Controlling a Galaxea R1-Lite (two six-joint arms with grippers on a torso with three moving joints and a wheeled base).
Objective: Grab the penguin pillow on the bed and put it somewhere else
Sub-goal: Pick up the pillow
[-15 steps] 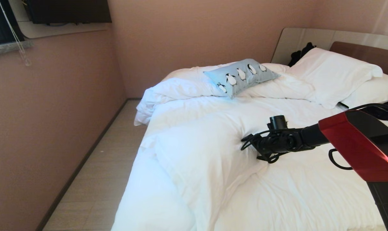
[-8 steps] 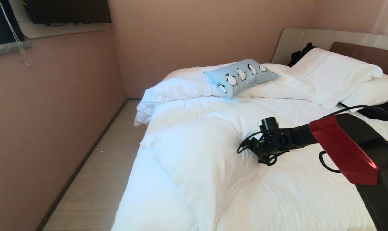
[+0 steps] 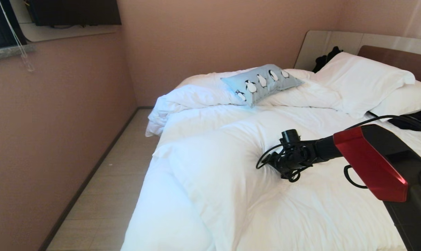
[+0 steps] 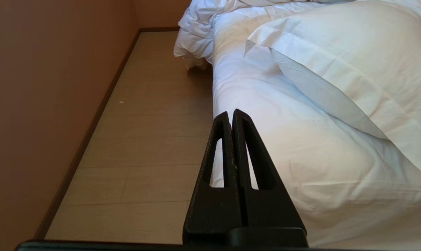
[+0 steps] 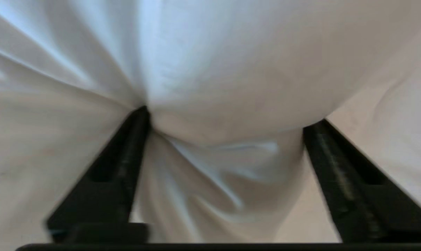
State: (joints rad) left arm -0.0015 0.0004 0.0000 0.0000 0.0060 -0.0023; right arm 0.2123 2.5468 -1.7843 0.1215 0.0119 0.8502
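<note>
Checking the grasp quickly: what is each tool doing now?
Left tool: shut, empty, beside the bed.
Right tool: open, pressed into the white duvet.

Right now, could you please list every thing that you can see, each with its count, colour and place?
light-blue rectangular penguin pillow: one, pale blue with black-and-white penguins, on the rumpled duvet at the far side of the bed
large bed with white duvet: one, white, fills the middle
plain white pillows: two, white, against the headboard
padded headboard: one, brown and beige, far right
dark bundle: one, black, beside the headboard
wooden floor: beige, between bed and pink wall
left gripper: one, black, fingers shut, beside the bed edge
right gripper: one, black, fingers spread, pressed into the white duvet
</note>
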